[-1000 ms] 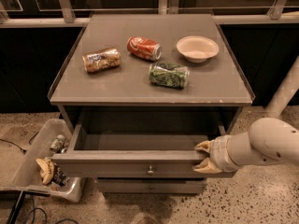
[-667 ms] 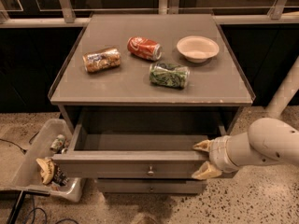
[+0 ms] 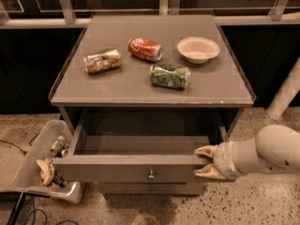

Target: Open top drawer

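Note:
The top drawer (image 3: pixel 117 170) stands pulled well out of the grey cabinet. Its flat grey front carries a small round metal knob (image 3: pixel 151 175) at centre, and its plain grey inside looks empty. My gripper (image 3: pixel 202 162) is at the right end of the drawer front, coming in from the right on a white arm. One tan finger (image 3: pixel 205 150) lies above the front's top edge and the other sits below it against the front face. The fingers are spread apart around that corner.
On the cabinet top (image 3: pixel 140 86) lie a brown can (image 3: pixel 101 60), a red can (image 3: pixel 145 49), a green crushed can (image 3: pixel 169 75) and a white bowl (image 3: pixel 198 48). A grey bin (image 3: pixel 33 163) with scraps stands on the floor at left. A lower drawer front (image 3: pixel 140 188) sits under the open one.
The drawer and my gripper stand about as before; the gripper has shifted only slightly at the drawer's right end.

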`<control>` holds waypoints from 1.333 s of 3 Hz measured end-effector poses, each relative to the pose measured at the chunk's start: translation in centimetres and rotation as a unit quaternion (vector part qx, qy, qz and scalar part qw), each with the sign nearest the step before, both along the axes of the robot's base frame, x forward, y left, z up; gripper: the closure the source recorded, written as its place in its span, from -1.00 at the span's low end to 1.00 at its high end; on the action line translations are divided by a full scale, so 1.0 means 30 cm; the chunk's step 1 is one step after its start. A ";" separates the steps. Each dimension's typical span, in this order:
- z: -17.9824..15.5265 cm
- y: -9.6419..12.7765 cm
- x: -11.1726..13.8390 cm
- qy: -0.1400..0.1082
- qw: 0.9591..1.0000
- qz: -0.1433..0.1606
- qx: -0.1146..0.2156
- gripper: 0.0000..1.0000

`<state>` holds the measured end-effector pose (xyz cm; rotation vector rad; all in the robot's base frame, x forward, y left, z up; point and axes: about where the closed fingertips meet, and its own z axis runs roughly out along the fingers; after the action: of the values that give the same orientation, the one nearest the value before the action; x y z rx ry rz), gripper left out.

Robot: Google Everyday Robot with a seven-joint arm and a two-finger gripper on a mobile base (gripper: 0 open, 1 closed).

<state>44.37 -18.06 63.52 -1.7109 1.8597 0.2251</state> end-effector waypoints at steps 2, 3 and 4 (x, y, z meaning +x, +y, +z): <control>0.005 0.011 -0.013 0.002 1.000 0.002 0.006 1.00; -0.017 -0.003 -0.061 0.001 1.000 -0.004 0.012 1.00; -0.004 -0.001 -0.062 0.001 1.000 -0.004 0.012 1.00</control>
<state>42.50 -18.08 63.39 -1.6873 1.8566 0.2454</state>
